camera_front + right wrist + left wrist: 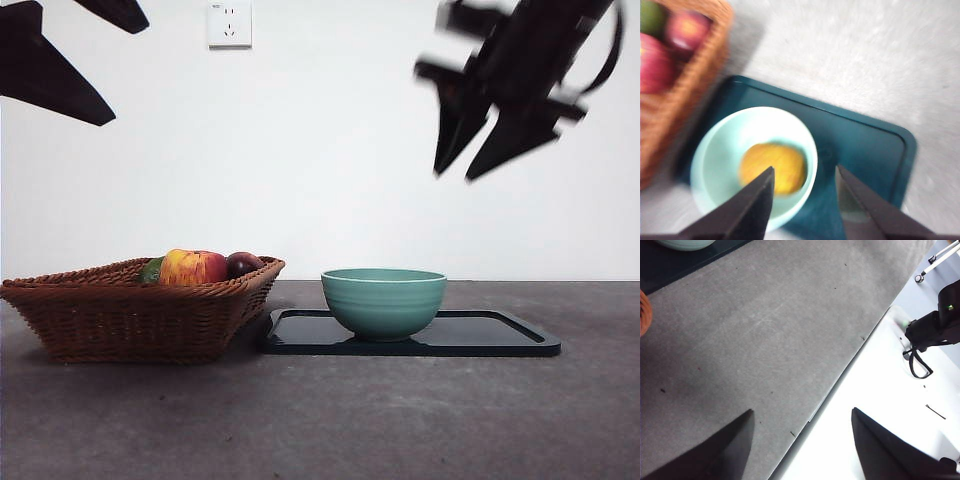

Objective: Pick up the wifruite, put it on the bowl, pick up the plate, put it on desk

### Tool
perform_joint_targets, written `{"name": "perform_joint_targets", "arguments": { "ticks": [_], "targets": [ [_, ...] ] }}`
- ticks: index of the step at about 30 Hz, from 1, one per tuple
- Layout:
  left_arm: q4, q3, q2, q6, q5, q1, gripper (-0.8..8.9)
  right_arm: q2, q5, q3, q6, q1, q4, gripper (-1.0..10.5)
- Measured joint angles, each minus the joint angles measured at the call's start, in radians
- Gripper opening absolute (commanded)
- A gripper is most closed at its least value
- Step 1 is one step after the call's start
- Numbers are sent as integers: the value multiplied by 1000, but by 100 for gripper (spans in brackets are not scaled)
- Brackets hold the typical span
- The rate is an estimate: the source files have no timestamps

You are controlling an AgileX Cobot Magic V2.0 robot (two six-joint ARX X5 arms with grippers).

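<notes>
Right gripper (478, 160) hung open and empty above the bowl (384, 300); wifruite (773, 168) lay inside. Left gripper (802, 415) was open near the desk (765, 340) edge.

No text, label, brand or number can be read; the wall socket (229, 23) bears only an unreadable mark.

A brown wicker basket (130, 318) holds a red-yellow apple (192, 267) and a dark fruit (243, 264).
</notes>
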Motion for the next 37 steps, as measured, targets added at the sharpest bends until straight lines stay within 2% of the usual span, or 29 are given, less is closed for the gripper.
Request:
{"name": "perform_joint_targets", "arguments": {
  "ticks": [4,14,21,23,29,37],
  "targets": [
    [0,0,0,0,0,0,311,-140,-45,0,0,8,-106,196],
    [0,0,0,4,0,0,311,-438,-47,-5,-4,65,-384,196],
    [0,0,0,11,0,0,311,-629,-56,-151,-6,123,-406,196],
    [0,0,0,11,0,0,311,-677,-92,-208,-3,132,-407,196],
    [0,0,0,11,0,0,311,-790,-274,-361,1,150,-415,196],
    [0,0,0,11,0,0,311,-831,-282,-409,12,150,-412,195]
  ]
}}
